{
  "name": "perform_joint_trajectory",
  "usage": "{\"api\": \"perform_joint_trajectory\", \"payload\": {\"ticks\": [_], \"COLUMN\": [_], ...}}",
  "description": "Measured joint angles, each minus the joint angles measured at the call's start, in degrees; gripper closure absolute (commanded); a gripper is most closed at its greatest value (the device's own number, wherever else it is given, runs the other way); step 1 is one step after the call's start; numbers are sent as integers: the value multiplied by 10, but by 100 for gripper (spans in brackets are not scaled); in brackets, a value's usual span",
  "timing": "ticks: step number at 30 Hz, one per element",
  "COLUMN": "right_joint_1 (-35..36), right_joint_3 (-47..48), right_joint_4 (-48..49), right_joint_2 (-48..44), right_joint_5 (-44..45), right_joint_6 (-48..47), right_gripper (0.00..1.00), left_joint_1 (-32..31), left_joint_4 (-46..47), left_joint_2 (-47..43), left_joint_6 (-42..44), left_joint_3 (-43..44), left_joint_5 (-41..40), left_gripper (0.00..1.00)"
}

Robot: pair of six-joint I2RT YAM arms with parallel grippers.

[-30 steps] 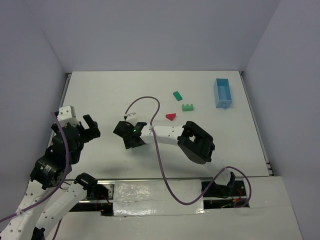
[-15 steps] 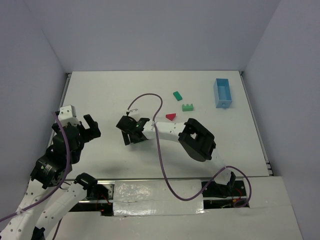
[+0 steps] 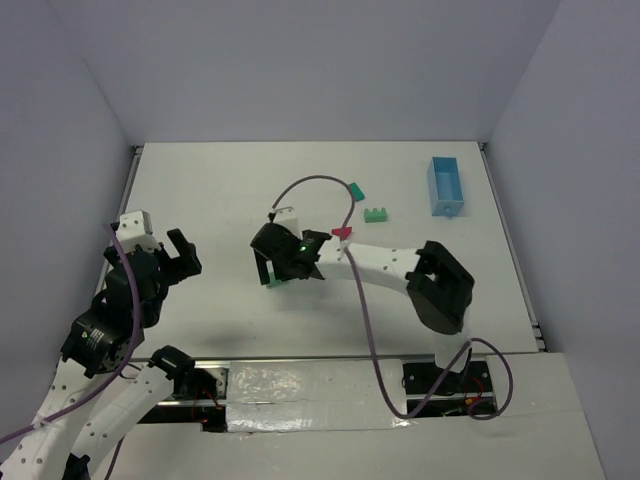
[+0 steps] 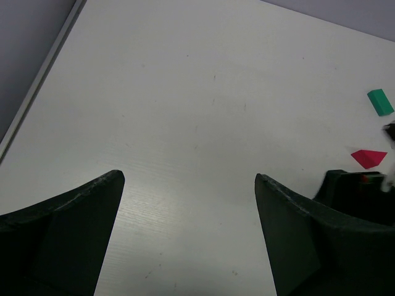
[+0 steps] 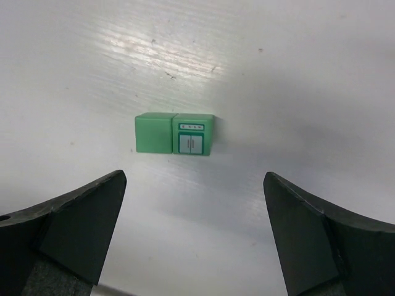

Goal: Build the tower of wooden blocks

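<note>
our right gripper (image 5: 192,185) is backing off, fingers spread wide, leaving a green block (image 5: 174,133) lying free beneath it, well apart from the red roof piece (image 3: 342,233). we are judging the base placed. the left gripper (image 4: 188,177) is waiting, also wide.

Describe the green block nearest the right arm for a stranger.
On the white table, find the right arm's open fingers, left of centre. Just off their tips lies a green block, apart from the red triangle and notched green piece, and marked with a pale printed panel.
</note>
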Motion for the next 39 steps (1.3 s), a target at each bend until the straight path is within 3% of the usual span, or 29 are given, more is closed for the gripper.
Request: {"api": "perform_joint_trajectory", "payload": {"ticks": [6,11,19,27,37,39], "right_joint_1": [-78,-201,-328,-410,-430,-430], "right_joint_3": [-100,-163,-156,-71,-22,-8], "right_joint_4": [49,73,71,73,70,66], "right_joint_2": [-159,-184,-136,-24,53,59], "right_joint_5": [-12,-30,-42,-80,-126,-130], "right_joint_6": [-5,-38,-110,-189,-236,-241], "right_gripper": [0,0,1,5,13,21], "left_joint_1": [0,0,0,0,0,0], "left_joint_4": [0,0,0,2,9,9], "left_joint_2": [0,0,19,49,77,78], "left_joint_6": [0,0,0,2,14,14], "left_joint_3": [0,0,0,0,0,0], "left_joint_5": [0,0,0,9,23,24], "left_gripper": [1,1,1,0,0,0]}}
